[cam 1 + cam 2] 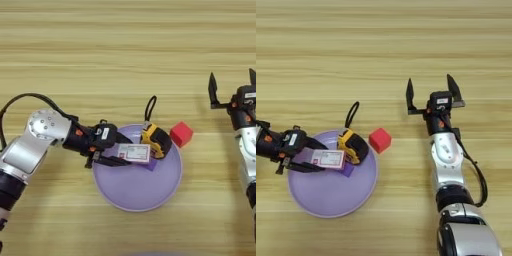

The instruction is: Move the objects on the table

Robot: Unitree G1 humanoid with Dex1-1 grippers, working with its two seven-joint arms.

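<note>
Half-hidden purple block (150,164) under white box (134,152) gripped by left hand (120,152); right hand (429,93) open.

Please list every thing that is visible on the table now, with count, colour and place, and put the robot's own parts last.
plate: one, lilac, round, on the table, near the front centre.
white box: one, flat, white with a red mark, over the plate, between the left gripper's fingers.
purple block: one, purple, on the plate, mostly hidden under the white box.
tape measure: one, yellow and black, on the plate's far right rim, its black loop strap lying on the table.
red cube: one, red, on the table just right of the plate.
table: one, light wood.
left gripper: one, black, over the plate.
right gripper: one, black, open, right of the cube, holding nothing.
</note>
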